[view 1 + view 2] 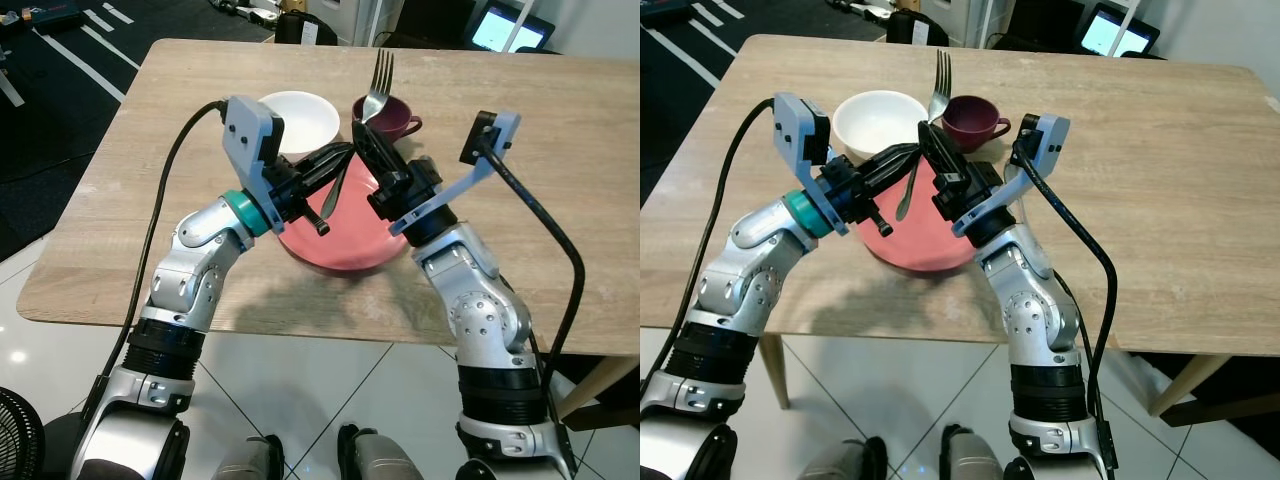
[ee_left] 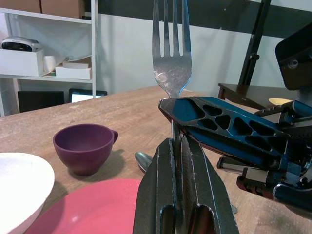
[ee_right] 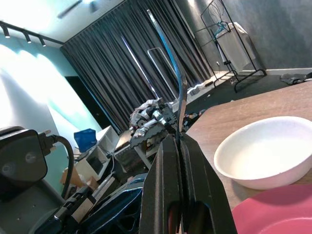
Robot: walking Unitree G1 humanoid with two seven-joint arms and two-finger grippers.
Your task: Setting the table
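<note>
Pale wood, that table [image 1: 560, 200], and near its front edge sat a pink plate [image 1: 345, 245] with both arms bent in over it. The right gripper [image 1: 364, 131] had its black fingers pinched tight on the handle of a fork [image 1: 378, 85], which stood nearly upright with its tines pointing up, lifted clear above the plate's far rim. In the right wrist view the fork [image 3: 176, 78] rose edge-on straight out from between the closed fingers [image 3: 163, 195]. The left gripper [image 1: 340, 152] reached in from the other side, its fingers drawn narrow and meeting the fork's handle just beside the right gripper; the left wrist view showed the handle running down between those fingers [image 2: 158, 195], though I could not tell whether they truly gripped it. Beyond the plate stood a white bowl [image 1: 300, 120] on the robot's left and a purple cup [image 1: 395, 115] just beside it, behind the fork. A spoon [image 1: 908, 195] lay on the table to the right of the plate, under the right gripper.
</note>
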